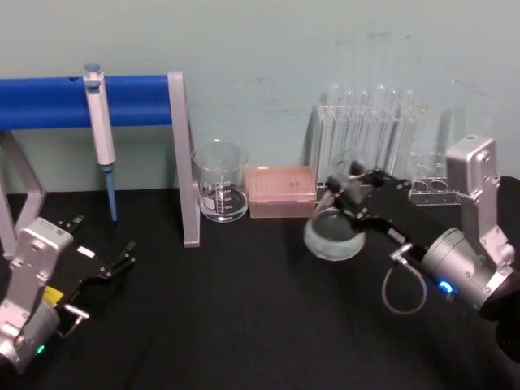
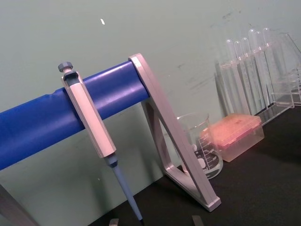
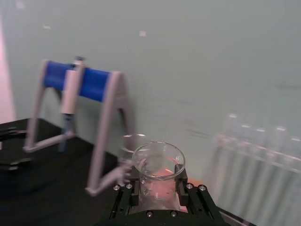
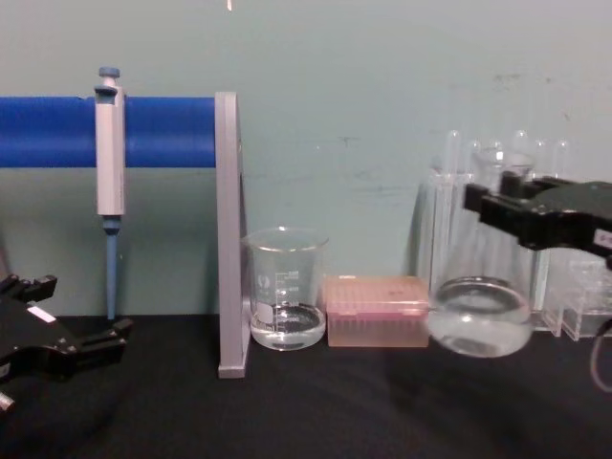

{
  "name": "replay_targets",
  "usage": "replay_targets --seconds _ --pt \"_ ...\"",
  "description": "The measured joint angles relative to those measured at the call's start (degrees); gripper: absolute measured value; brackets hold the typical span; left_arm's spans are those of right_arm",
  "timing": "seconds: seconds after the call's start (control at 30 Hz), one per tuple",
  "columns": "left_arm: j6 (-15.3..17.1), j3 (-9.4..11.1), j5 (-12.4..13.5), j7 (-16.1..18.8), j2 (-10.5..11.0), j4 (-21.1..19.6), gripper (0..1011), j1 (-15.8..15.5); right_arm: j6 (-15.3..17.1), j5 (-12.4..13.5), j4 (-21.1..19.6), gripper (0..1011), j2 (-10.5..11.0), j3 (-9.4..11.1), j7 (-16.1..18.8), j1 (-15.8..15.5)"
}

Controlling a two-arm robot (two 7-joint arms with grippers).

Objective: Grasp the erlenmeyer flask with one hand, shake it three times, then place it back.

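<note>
Erlenmeyer flask (image 1: 334, 236), seen from the head, hangs a little above the table (image 1: 244, 333), just in front of the test tube rack (image 1: 370, 130) and beside the pink box (image 1: 280, 191). The right gripper (image 1: 351, 195) has it by the neck, leaning slightly. That hold suits shaking, since the narrow neck gives the fingers something to close on and the heavy base swings below. The left gripper (image 1: 107, 237) rests low over the table's left side, fingers apart and holding nothing, well away from the glassware.

The left wrist view looks past the pipette (image 2: 91, 122) hung on the blue stand (image 2: 47, 113) toward the beaker (image 2: 202, 146).

In the right wrist view, the flask's mouth (image 3: 159, 162) sits squarely between the black fingers (image 3: 131, 195), which are clamped on the glass below the rim.

From the chest, the flask (image 4: 478, 320) appears clear of the table, with what looks like clear liquid in its wide base. The right gripper (image 4: 507, 206) pinches the neck, and the left gripper (image 4: 86, 306) is parked at the lower left. I judge this to be somewhere in the lifting or shaking.
</note>
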Motion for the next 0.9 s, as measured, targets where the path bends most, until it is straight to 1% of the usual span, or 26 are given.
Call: replay_targets --seconds 0.03,0.13,0.17,0.23,0.33,0.37,0.5,0.67,0.9 --pt "0.0 0.0 0.0 0.0 0.0 0.0 1001 0.0 -0.08 0.4 -0.54 449 0.3 -0.71 1.07 -0.2" --pt "0.0 0.0 0.0 0.0 0.0 0.0 1001 0.0 -0.22 1.03 -1.31 449 0.86 -1.84 2.64 -0.49" --pt "0.0 0.0 0.0 0.0 0.0 0.0 1001 0.0 -0.36 1.45 -1.76 449 1.17 -2.56 3.68 -0.61" --pt "0.0 0.0 0.0 0.0 0.0 0.0 1001 0.0 -0.5 1.83 -2.19 449 1.48 -3.16 4.54 -0.74" --pt "0.0 0.0 0.0 0.0 0.0 0.0 1001 0.0 -0.81 2.85 -3.32 449 2.35 -4.76 6.71 -1.04" --pt "0.0 0.0 0.0 0.0 0.0 0.0 1001 0.0 -0.81 2.85 -3.32 449 2.35 -4.76 6.71 -1.04" --pt "0.0 0.0 0.0 0.0 0.0 0.0 1001 0.0 -1.18 3.92 -4.37 449 3.24 -6.37 8.63 -1.23" --pt "0.0 0.0 0.0 0.0 0.0 0.0 1001 0.0 -1.37 4.6 -4.92 449 3.88 -7.39 9.22 -1.26" --pt "0.0 0.0 0.0 0.0 0.0 0.0 1001 0.0 -1.56 5.32 -5.4 449 4.68 -8.45 8.74 -1.25"
